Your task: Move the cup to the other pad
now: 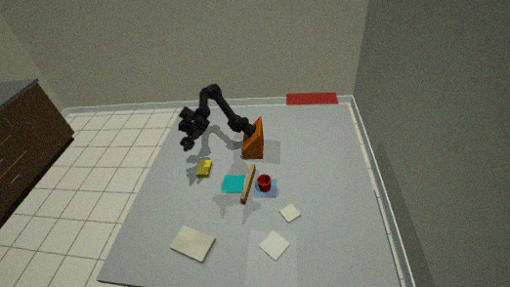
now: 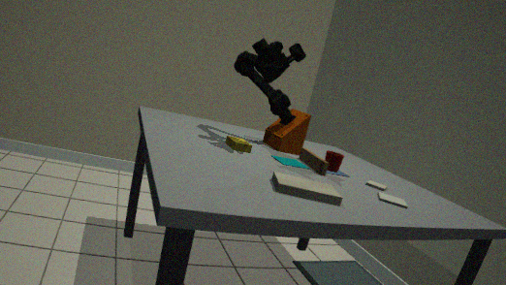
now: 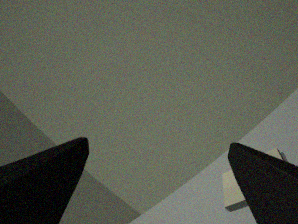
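A red cup [image 1: 264, 184] [image 2: 333, 161] stands upright on the blue pad [image 1: 272, 193] [image 2: 343, 174]. The marbles cannot be made out inside it. The other pad, cyan [image 1: 233, 184] [image 2: 289, 161], lies bare on the far side of a narrow wooden bar [image 1: 248, 184] [image 2: 313, 161], which stands between the two pads. My gripper [image 3: 160, 148] is open, with its two fingertips wide apart and nothing between them. It is raised high above the table, well away from the cup, on the yellow block's side. The cup and both pads are out of the wrist view.
A yellow block [image 1: 204, 168] [image 2: 238, 143] lies beyond the cyan pad as seen from the cup. An orange wedge [image 1: 254, 146] [image 2: 291, 133] stands at the arm's base. A large cream slab [image 1: 192, 243] [image 2: 307, 188] and two smaller cream tiles [image 1: 290, 213] [image 1: 275, 245] [image 2: 376, 185] [image 2: 393, 200] lie farther from the base.
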Action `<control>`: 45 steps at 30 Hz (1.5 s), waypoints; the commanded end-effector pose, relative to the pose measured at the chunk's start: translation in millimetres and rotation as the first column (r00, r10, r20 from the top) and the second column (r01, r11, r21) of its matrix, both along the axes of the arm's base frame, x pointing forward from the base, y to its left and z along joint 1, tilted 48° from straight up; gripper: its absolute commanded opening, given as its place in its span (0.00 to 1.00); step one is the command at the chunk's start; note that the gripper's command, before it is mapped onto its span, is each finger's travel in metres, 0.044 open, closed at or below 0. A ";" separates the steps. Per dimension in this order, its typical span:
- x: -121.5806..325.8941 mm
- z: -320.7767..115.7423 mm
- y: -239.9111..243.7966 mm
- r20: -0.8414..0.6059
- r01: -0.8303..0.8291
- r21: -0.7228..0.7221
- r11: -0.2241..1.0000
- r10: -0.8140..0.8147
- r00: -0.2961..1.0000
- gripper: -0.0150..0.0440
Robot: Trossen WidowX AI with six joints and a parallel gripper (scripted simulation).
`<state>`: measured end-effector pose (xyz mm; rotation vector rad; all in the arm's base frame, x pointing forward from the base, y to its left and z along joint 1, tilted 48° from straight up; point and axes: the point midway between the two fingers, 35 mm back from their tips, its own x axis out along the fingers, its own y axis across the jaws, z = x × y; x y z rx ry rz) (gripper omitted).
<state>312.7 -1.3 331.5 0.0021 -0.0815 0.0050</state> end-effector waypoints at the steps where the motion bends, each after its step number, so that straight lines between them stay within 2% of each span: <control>1: 1.9 -2.9 0.3 -0.013 0.000 0.012 1.000 0.000 1.000 0.89; 5: 31.5 -65.3 7.2 -0.272 0.068 0.228 0.971 -0.003 0.962 0.71; 10: 48.6 -158.0 19.9 -0.602 0.334 0.396 0.855 -0.033 0.798 0.50; 14: 48.3 -218.2 29.0 -0.777 0.601 0.394 0.695 -0.097 0.622 0.50; 18: 36.3 -271.8 35.6 -0.883 0.818 0.282 0.502 -0.198 0.426 0.50; 25: 8.2 -339.4 41.7 -0.893 0.981 0.073 0.182 -0.425 0.146 0.50; 31: -15.6 -377.8 42.2 -0.773 0.999 0.028 -0.028 -0.634 0.004 0.50; 34: -20.7 -382.8 40.6 -0.735 0.997 0.041 -0.063 -0.678 -0.013 0.50; 45: -21.8 -383.8 41.3 -0.735 0.997 0.041 -0.063 -0.678 -0.013 0.50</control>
